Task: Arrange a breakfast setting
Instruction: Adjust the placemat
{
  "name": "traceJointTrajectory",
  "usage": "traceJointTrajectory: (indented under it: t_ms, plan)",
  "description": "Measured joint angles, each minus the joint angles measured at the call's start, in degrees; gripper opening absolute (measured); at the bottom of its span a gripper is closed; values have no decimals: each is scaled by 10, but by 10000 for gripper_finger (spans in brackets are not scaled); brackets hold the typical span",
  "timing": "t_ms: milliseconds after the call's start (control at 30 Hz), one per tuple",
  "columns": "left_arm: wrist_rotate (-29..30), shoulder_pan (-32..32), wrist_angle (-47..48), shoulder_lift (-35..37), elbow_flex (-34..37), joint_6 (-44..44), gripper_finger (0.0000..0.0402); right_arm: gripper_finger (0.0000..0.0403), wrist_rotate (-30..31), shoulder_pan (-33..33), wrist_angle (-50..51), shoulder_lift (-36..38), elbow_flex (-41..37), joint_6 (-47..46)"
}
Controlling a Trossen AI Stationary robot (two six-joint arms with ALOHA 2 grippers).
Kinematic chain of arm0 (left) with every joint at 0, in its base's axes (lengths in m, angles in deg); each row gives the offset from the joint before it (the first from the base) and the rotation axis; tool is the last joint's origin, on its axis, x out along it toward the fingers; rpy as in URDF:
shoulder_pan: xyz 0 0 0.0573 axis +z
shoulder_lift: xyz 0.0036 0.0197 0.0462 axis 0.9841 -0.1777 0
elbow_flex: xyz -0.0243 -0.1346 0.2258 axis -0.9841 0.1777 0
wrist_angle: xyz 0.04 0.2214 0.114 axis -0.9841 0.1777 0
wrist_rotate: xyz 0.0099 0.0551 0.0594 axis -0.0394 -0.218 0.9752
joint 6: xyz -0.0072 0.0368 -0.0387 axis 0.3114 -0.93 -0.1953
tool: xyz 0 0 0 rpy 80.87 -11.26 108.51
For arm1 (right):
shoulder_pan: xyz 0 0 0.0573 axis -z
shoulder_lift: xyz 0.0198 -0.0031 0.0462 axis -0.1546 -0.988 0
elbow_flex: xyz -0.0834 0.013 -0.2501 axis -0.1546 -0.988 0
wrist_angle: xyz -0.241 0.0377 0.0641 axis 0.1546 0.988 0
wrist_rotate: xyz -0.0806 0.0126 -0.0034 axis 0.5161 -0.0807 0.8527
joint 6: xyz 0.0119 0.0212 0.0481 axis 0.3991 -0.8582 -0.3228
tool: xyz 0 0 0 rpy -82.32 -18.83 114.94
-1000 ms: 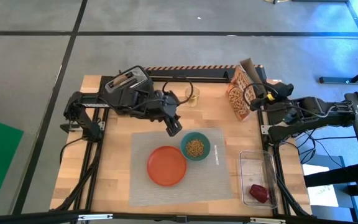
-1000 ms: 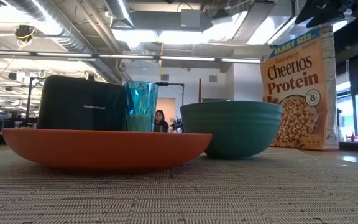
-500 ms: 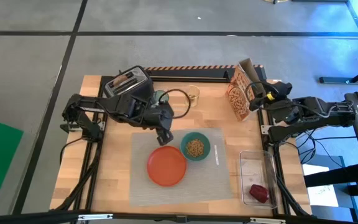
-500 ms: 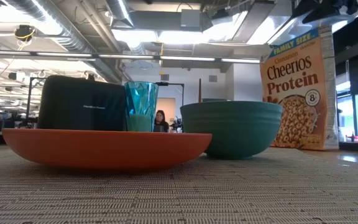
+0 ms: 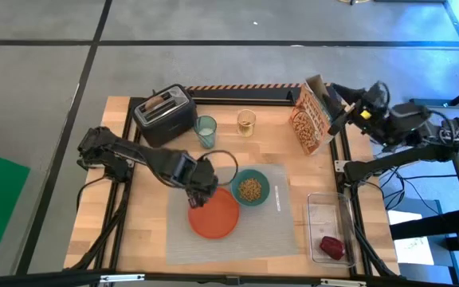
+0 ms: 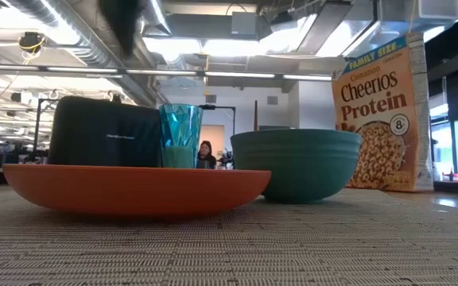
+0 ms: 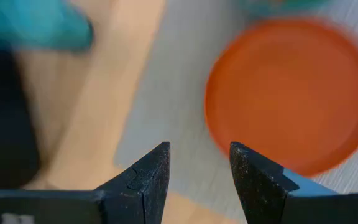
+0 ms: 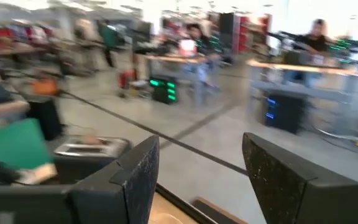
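A: Where's the left gripper (image 5: pixel 197 197)?
B: Over the round orange plate (image 5: pixel 213 212) on the grey woven placemat (image 5: pixel 285 231), jaws parted, empty.
A: Next piece?
B: Probably the dark-red fruit (image 5: pixel 331 246), nearer the right gripper (image 5: pixel 339 108), also parted, empty, raised.

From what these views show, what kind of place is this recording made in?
Probably an open-plan robotics lab or office: exposed ceiling ducts, rows of desks with people, and a wooden table carrying a staged breakfast setting.
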State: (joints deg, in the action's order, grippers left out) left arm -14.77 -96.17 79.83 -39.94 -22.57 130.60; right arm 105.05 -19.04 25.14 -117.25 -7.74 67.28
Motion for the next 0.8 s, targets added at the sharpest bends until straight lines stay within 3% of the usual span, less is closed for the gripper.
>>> traceJointTrajectory:
  t_ms: [233,433,600,800]
  plan:
    - [-64,-26,-22,2,138,57,158,202,-112,0,9,-97,76,6]
    - [-139,-32,-193,30,286,64,127,103,-238,0,37,-185,88,-51]
    - [-146,-32,-288,38,365,73,93,11,-311,0,100,-249,89,-142]
    - [-163,-32,-390,39,450,71,63,12,-339,-12,204,-306,89,-231]
